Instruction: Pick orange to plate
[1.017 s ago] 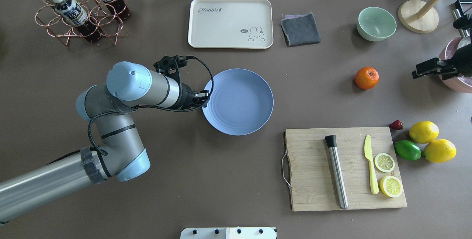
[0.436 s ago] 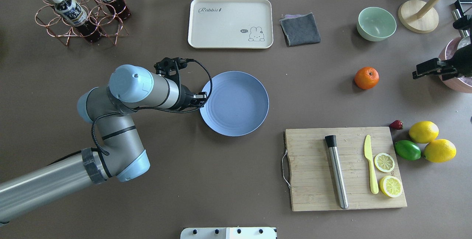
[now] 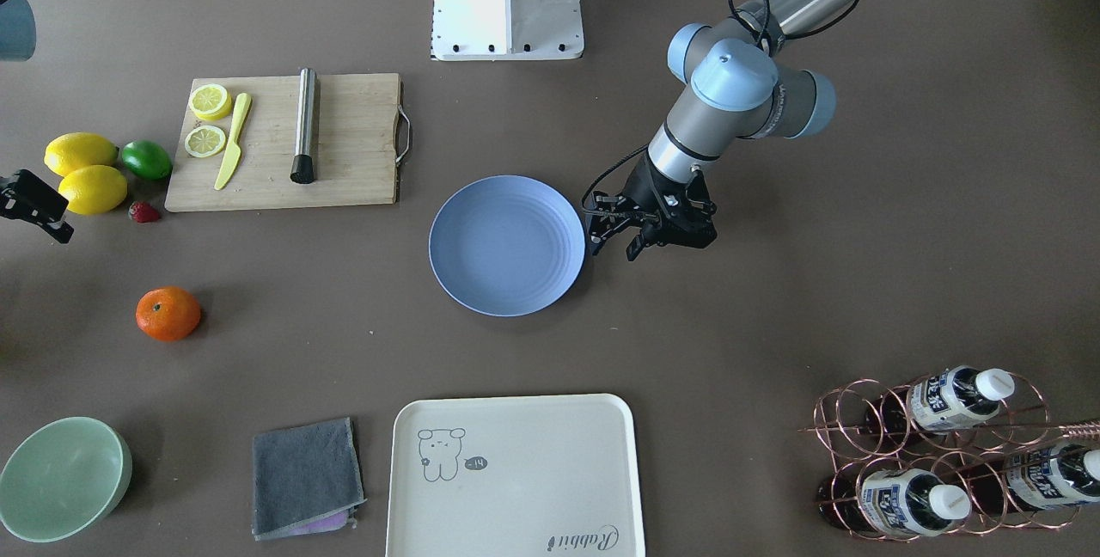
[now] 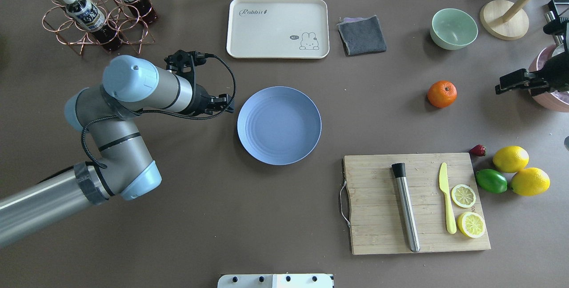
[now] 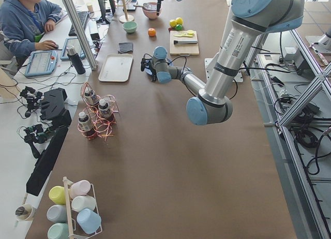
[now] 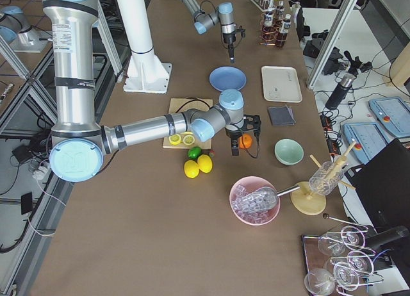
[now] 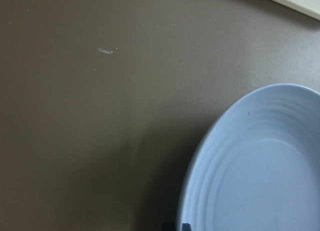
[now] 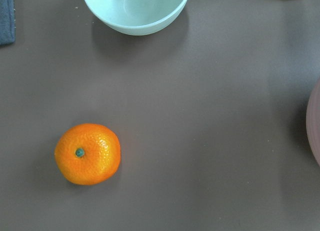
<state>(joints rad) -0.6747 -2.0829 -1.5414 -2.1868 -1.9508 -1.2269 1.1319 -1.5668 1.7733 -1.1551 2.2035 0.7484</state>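
Our left claw point(image 3: 614, 251) is spread, the plate point(image 3: 507, 245) just beside it, untouched. The orange point(image 4: 442, 94) sits near our right claw point(image 4: 502, 88) (spread or closed, we cannot tell).

The cream tray point(image 4: 266, 34) reads "Rabbit" in script.

orange point(image 3: 168, 314) lies well apart from plate point(image 3: 507, 246) — left gripper point(image 3: 613, 253) just beside plate rim, jaws spread, empty
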